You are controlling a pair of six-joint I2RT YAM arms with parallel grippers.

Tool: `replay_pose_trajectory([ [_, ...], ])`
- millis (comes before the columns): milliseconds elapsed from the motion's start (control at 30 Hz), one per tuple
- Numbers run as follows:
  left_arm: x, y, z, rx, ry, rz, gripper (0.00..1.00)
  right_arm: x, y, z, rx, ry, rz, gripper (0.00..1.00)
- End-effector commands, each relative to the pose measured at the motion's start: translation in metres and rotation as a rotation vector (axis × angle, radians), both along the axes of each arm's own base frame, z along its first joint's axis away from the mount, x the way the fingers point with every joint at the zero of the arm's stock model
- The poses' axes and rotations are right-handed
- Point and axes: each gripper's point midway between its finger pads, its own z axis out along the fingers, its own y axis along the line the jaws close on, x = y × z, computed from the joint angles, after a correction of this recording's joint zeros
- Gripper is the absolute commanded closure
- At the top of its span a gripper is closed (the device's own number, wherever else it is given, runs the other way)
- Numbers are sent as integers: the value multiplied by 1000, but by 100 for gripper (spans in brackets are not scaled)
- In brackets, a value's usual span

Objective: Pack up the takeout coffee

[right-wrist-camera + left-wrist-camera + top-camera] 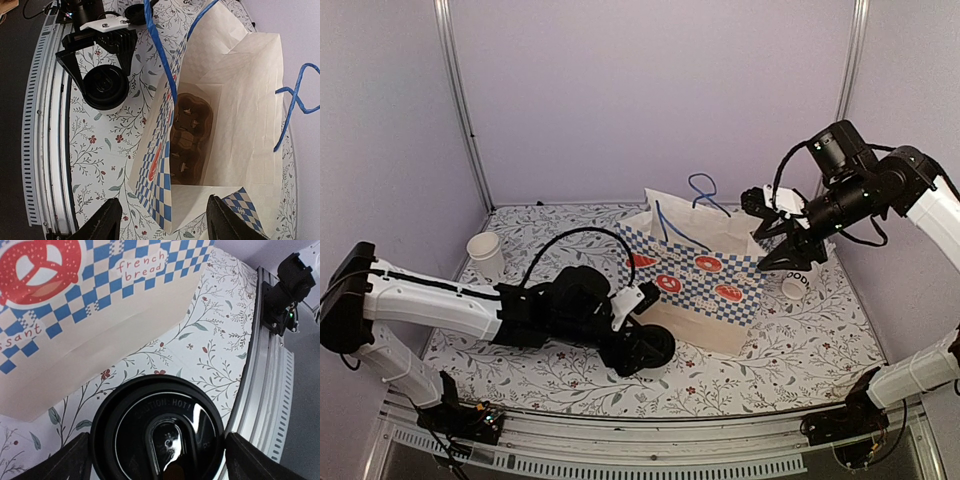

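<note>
The takeout coffee [656, 345], a small cup with a round black lid [160, 427], stands on the flowered table just in front of the checkered paper bag [705, 290]. My left gripper [642, 350] is open around it. Its fingers [70, 462] stand on either side of the lid, with a thin gap on the right side. In the right wrist view the coffee [105, 87] sits left of the open bag [240, 100], which has a brown cup carrier [190, 135] at its bottom. My right gripper [167, 222] hangs open over the bag's right end [782, 245].
A plain white cup [486, 255] stands at the back left. A white cup with black lettering [795, 283] lies beside the bag's right end. The metal rail [260, 380] of the table's front edge runs close to the coffee. Blue handles [705, 190] stick up from the bag.
</note>
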Motion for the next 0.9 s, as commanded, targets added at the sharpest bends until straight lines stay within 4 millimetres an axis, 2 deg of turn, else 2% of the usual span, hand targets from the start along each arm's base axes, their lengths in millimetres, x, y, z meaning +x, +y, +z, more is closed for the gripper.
replay_pose_trajectory([
  [0,0,-15,15,-33,-26,-8,3,-3,0,-2,7,-2,26,39],
  [67,-2,-12,13,-10,-15,-6,0,-4,2,-2,13,6,35,38],
  [133,-3,-14,20,-13,-9,-11,0,-5,5,-1,24,11,48,38],
  [300,-9,-12,60,-43,-28,-33,0,-8,20,14,76,18,124,38],
  [400,-11,2,89,-64,-67,-32,0,-18,35,9,48,4,208,39],
  [467,-8,16,97,-36,-97,-1,0,-29,46,0,-7,-15,261,40],
  [567,7,40,97,18,-145,74,0,-43,62,-11,-64,-35,340,42],
  [733,46,85,84,-3,-107,250,0,-67,95,-28,-111,-16,458,42],
  [867,66,112,83,-58,-85,360,0,-76,114,-52,-153,12,532,34],
])
